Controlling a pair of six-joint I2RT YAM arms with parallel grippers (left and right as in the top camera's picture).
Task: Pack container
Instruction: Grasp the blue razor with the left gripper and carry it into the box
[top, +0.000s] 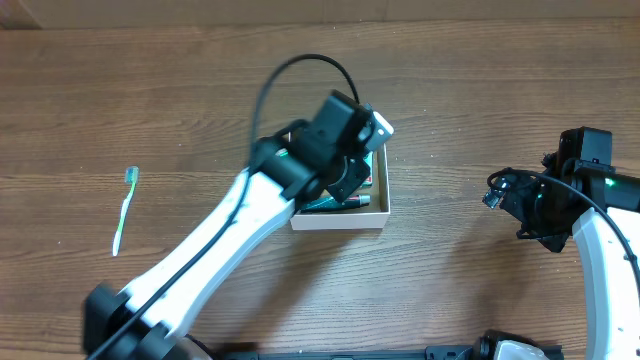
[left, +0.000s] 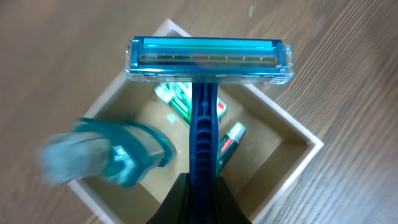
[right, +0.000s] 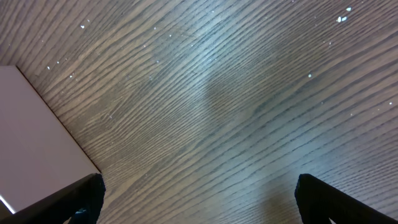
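The container (top: 338, 221), a small white-walled box with a brown bottom, sits mid-table. My left gripper (left: 200, 199) is shut on a blue razor (left: 205, 93) and holds it above the box (left: 292, 134). A green-and-white toothpaste tube (left: 225, 144) lies inside the box. A blurred teal object (left: 106, 152) shows over the box's left side. In the overhead view my left arm (top: 335, 135) covers most of the box. My right gripper (right: 199, 199) is open and empty over bare wood, right of the box (right: 31, 143).
A green toothbrush (top: 123, 209) lies on the wooden table at the far left. My right arm (top: 560, 195) stands at the right edge. A pale wall runs along the table's back edge.
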